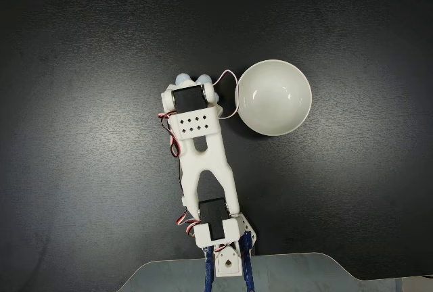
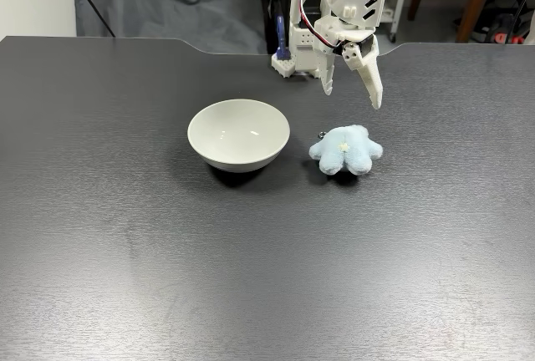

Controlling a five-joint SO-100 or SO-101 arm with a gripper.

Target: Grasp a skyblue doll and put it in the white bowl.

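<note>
Skyblue doll: the small fluffy pale-blue plush with rounded lobes point(image 2: 346, 150) lay flat on the dark grey matte surface point(image 2: 125, 277), just right of the bowl in the front fixed view, its tiny metal clasp point(image 2: 321, 134) pointing toward the bowl. From above, only two blue lobes point(image 1: 193, 78) peeked past the arm.

White bowl: the round, glossy white bowl point(image 2: 238, 134) stood upright and empty, near the doll but apart from it.

Gripper: the white two-finger gripper point(image 2: 351, 89) hung above the doll, not touching it, fingers spread and holding nothing.

Risk, descent: the gripper seemed to sit toward the doll's far edge; coming straight down might have caught only a lobe, and soft plush pinched there would probably have slipped free.

Risk, bowl: the bowl looked light and close; a low sideways carry could have nudged or tipped it.

Risk, clasp: the clasp might have snagged on the rim at release.
</note>
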